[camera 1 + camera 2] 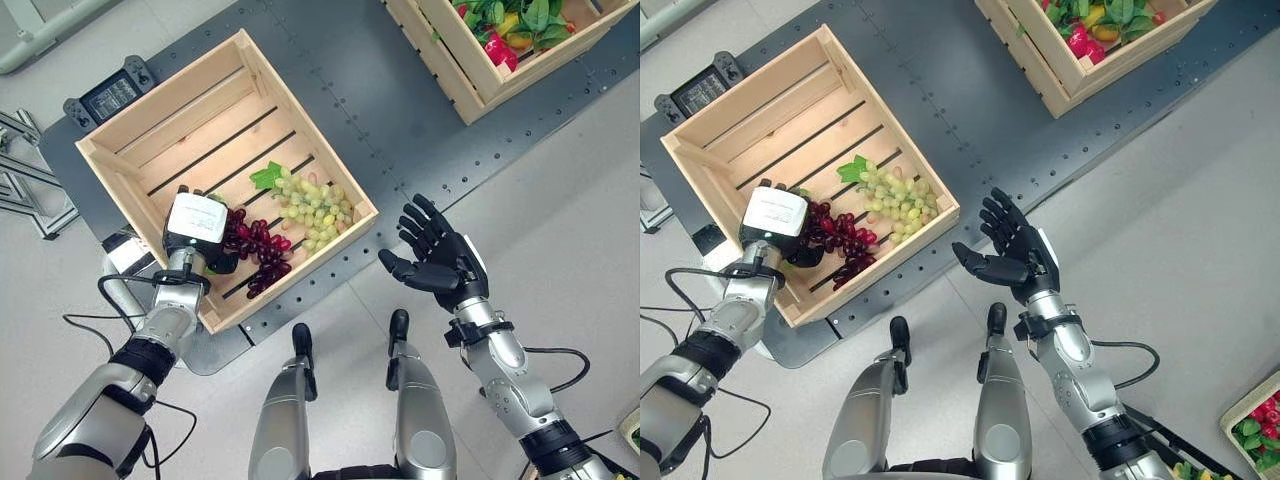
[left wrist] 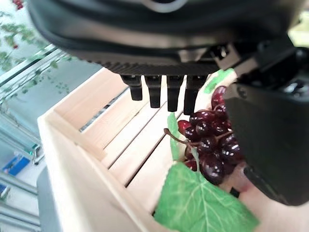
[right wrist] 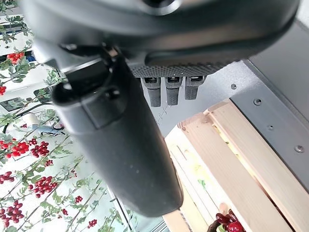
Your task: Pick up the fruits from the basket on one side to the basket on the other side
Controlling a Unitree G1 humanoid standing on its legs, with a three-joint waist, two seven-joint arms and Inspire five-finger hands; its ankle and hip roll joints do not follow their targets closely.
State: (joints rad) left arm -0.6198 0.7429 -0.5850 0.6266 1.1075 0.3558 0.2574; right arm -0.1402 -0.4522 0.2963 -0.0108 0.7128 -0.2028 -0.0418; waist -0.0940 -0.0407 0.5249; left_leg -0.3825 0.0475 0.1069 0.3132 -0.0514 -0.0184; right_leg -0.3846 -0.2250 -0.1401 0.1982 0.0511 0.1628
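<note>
The left hand [image 1: 205, 245] reaches down into the near wooden crate [image 1: 150, 125], right over the dark red grapes [image 1: 258, 250]; I cannot tell whether its fingers have closed on them. Green grapes [image 1: 314, 208] lie just beside the red ones. The right hand [image 1: 440, 255] hovers over the floor, fingers spread wide, holding nothing. A second crate [image 1: 470, 85] of fruit stands well apart.

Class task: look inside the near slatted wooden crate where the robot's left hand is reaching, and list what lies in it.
Inside the pale slatted wooden crate: a green grape bunch and a dark red grape bunch. The left robot hand covers the red bunch's stem end.
</note>
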